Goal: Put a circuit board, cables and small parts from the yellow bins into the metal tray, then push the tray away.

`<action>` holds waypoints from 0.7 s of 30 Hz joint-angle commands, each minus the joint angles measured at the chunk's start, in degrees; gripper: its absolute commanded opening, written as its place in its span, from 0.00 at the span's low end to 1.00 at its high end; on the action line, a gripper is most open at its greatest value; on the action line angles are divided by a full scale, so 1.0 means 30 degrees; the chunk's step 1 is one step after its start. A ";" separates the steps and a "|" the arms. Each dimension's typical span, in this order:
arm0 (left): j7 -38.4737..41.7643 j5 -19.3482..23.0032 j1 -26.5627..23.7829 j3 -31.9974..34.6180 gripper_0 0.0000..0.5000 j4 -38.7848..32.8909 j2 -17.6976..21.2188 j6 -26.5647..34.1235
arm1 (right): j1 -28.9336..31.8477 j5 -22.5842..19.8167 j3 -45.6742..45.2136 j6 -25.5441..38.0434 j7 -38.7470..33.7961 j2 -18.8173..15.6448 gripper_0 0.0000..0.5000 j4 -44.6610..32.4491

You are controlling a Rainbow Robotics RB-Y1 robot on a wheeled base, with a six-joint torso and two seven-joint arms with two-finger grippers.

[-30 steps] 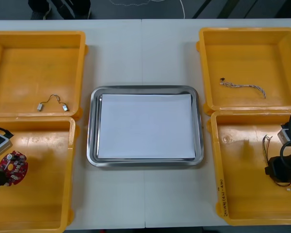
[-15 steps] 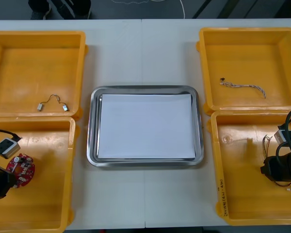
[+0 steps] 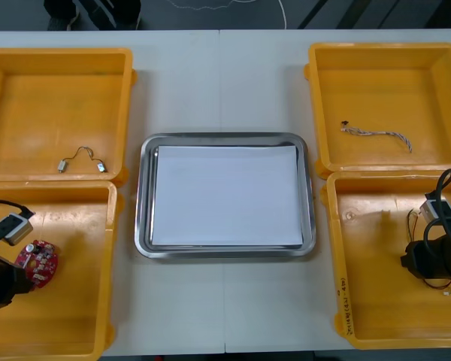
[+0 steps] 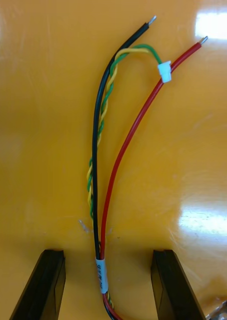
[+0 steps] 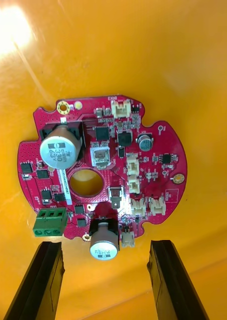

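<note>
Fingers stand wide apart and empty on the left gripper [image 5: 104, 245] and the right gripper [image 4: 107, 252]. The metal tray [image 3: 144, 195], white inside, lies mid-table. In the near left yellow bin [image 3: 75, 323] the left fingertips flank the edge of the round red circuit board [image 5: 101, 172] lying flat, and in the near right yellow bin [image 3: 376, 301] the right fingertips flank black, red and twisted green-yellow cables [image 4: 101, 165].

Large capacitor [image 5: 61, 146], on circuit board [image 5: 106, 170]: "330" and "63V" printed on top; remaining marks unreadable.
Small capacitor [image 5: 103, 248], same board: printed marks, not legible.
White strip [image 5: 65, 179] on board: fine print, not legible.
White sleeve [image 4: 101, 274] on cable bundle [image 4: 95, 150]: dark print, not legible.
Right near yellow bin [image 3: 346, 304], inner wall: black handwriting, not legible.
</note>
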 commanded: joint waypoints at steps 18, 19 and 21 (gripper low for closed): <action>0.6674 0.1137 -0.2141 0.2025 1.00 -0.0508 0.1438 0.3376 | -0.0364 -0.0079 0.0384 -0.0359 0.0516 0.0223 0.00 0.0433; 0.7494 0.1108 -0.2170 0.2113 1.00 -0.0508 0.1438 0.3464 | -0.0364 -0.0108 0.0384 -0.0359 0.0516 0.0223 0.00 0.0433; 0.8871 0.0991 -0.2258 0.2142 1.00 -0.0479 0.1438 0.3552 | -0.0364 -0.0138 0.0384 -0.0359 0.0487 0.0223 0.00 0.0433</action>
